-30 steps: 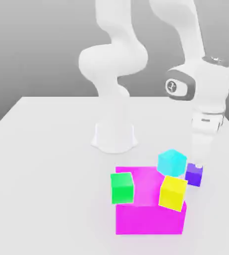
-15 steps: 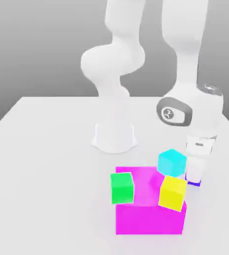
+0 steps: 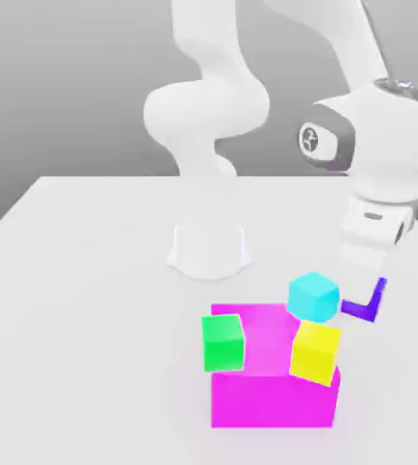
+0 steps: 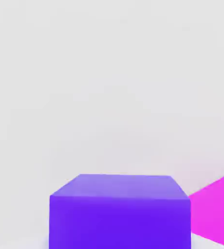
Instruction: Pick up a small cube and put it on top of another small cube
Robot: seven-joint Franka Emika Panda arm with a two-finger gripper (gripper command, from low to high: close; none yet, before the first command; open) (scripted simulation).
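Gripper (image 3: 369, 292) at right of centre in the exterior view, closed tight on the small violet cube (image 3: 367, 304), held clear of the white table (image 3: 76, 300) and tilted, just right of the cyan cube (image 3: 313, 296). Same violet cube low in the hand view (image 4: 119, 211), with a wedge of the big magenta block (image 4: 216, 211) at lower right. Carrying step in hand, by the look of it: cube gripped and raised, not yet set on anything. Likely targets: cyan cube, yellow cube (image 3: 315, 352) or green cube (image 3: 223, 342), all crowded on or against the big magenta block in the lower middle of the exterior view. To do it well: rise high enough to pass over the cyan cube's top edge without a nudge; level the wrist so the violet cube's underside comes down flat; centre over the chosen cube before descending; lower slowly until faces meet, then release with no sideways drag. Risk worth minding: a tilted target, so a crooked landing would slide off.
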